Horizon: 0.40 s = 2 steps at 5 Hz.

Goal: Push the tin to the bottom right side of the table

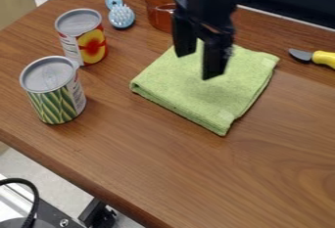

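As the worktop (262, 183) slants across the scene, a dark cable (31, 193) curls at the lower left, off its near edge. Just past that edge, at the worktop's left side, stands a green-labelled tin (59, 102), upright under a grey lid that hides its contents. Close behind it, slightly to the right, a red-and-yellow-labelled tin (90, 43) also stands upright, its own grey lid covering whatever is inside. Which of the two is meant for the push cannot be told; both stand at the left, well apart from the bottom right. At the far side, an amber see-through pot (157, 9) sits partly behind the arm, its contents too obscured to make out.

Among the other items, a folded green cloth (170, 87) lies flat in the middle of the worktop, to the right of both tins, one corner pointing toward the near edge. Above it hangs the black gripper (199, 65), its fingers (214, 60) spread and pointing down, with nothing held between them. Farther off at the right border, a dark-bladed knife (322, 58) shows its yellow handle. Beyond the red-and-yellow-labelled tin lies a light-blue brush (122, 16) with pale bristles, near the pot.
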Tool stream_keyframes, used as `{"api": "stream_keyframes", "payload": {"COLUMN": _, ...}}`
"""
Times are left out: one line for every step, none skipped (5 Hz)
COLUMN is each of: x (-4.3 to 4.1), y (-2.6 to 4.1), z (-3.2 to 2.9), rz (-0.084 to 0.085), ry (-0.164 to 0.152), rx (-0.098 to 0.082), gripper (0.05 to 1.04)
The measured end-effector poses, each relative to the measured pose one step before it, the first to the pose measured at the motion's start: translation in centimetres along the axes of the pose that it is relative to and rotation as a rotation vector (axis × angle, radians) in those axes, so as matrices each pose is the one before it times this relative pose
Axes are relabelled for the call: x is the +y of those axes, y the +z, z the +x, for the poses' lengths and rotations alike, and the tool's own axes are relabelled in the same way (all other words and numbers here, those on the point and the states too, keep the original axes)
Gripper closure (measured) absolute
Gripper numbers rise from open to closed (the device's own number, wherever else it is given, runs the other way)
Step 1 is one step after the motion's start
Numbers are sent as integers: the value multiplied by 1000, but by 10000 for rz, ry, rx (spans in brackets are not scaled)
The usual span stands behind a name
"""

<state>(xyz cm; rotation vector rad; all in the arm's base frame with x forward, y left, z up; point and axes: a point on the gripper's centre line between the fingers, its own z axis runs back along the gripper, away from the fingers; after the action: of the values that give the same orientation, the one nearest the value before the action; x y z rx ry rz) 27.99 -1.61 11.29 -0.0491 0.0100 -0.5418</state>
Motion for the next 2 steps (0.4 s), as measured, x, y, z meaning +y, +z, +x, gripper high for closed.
{"api": "stream_keyframes", "payload": {"x": 3045, "y": 2005, "z": -2718, "rz": 649, "ry": -1106, "rx": -287, "gripper": 88}}
{"api": "stream_keyframes", "payload": {"x": 1948, "y": 1265, "z": -3276, "rz": 380, "ry": -628, "rx": 36, "gripper": 88}}
